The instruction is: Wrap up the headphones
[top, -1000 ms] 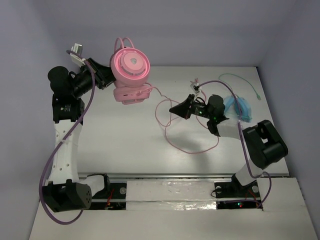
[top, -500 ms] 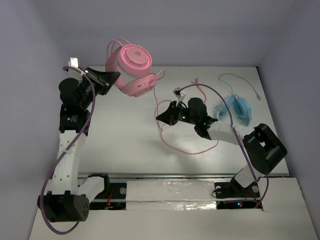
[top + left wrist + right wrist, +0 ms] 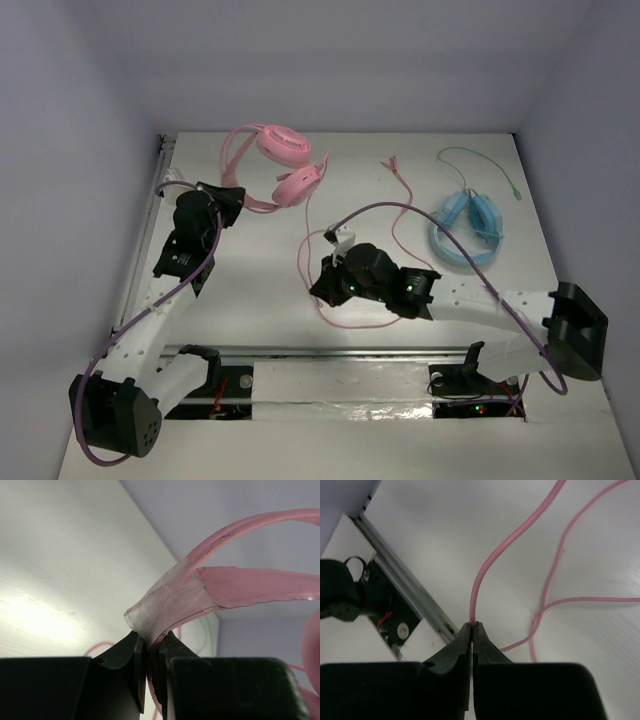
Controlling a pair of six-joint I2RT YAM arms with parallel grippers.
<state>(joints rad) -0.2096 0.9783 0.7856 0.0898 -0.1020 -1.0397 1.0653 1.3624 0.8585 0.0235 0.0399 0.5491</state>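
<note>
The pink headphones (image 3: 287,166) hang at the back left of the table, ear cups to the right of my left gripper (image 3: 236,199). My left gripper (image 3: 150,641) is shut on the taped end of the thin double headband (image 3: 200,587). The long pink cable (image 3: 305,235) runs from the ear cups down to my right gripper (image 3: 318,290) near the table's front middle, then loops on the table. In the right wrist view my right gripper (image 3: 474,625) is shut on the pink cable (image 3: 492,562), with more loops of it to the right.
Light blue headphones (image 3: 466,228) with a green cable (image 3: 480,158) lie at the back right. The cable's plug end (image 3: 391,163) lies at the back middle. A metal rail (image 3: 330,354) runs along the table's front edge and also shows in the right wrist view (image 3: 402,577).
My left gripper has brought the headphones down and toward the front. My right gripper has moved left and nearer the front edge, pulling the pink cable with it.
</note>
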